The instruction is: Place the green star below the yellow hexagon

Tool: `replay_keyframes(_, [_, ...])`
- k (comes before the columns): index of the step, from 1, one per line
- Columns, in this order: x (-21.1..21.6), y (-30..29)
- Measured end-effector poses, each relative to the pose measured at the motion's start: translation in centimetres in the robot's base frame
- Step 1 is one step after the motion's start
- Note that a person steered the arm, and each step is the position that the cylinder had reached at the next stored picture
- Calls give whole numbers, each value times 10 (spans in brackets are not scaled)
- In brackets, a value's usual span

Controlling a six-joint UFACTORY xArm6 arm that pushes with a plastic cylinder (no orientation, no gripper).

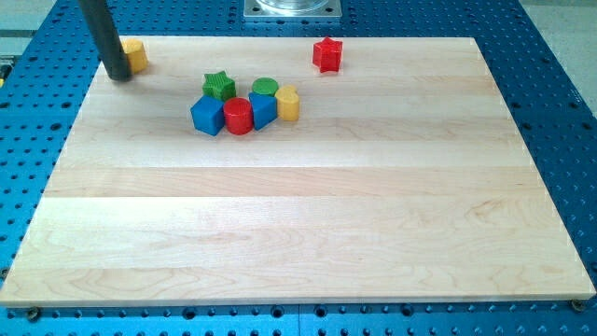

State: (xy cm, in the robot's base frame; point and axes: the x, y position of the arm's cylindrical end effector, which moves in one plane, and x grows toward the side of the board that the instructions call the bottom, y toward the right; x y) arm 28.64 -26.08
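Tip [119, 77] of my dark rod rests on the pale wooden board [298, 233] at the view's top left, just beside the yellow hexagonal block [136, 55], on its left; whether they touch I cannot tell. No jaws exist on this rod, so nothing is held. The green star-shaped block [219, 86] lies well apart to the right, at the top left of a cluster of 5 with a green cylinder [265, 89], blue cube [207, 115], red cylinder [238, 116], second blue block [263, 109] and yellow block [287, 103]. 1 red star-shaped block [327, 54] stands alone farther right.
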Motion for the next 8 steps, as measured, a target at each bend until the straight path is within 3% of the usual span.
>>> replay_keyframes(2, [-10,12])
replay_keyframes(4, [6,131])
replay_keyframes(6, [31,205])
replay_keyframes(7, [46,192])
replay_keyframes(8, [48,124])
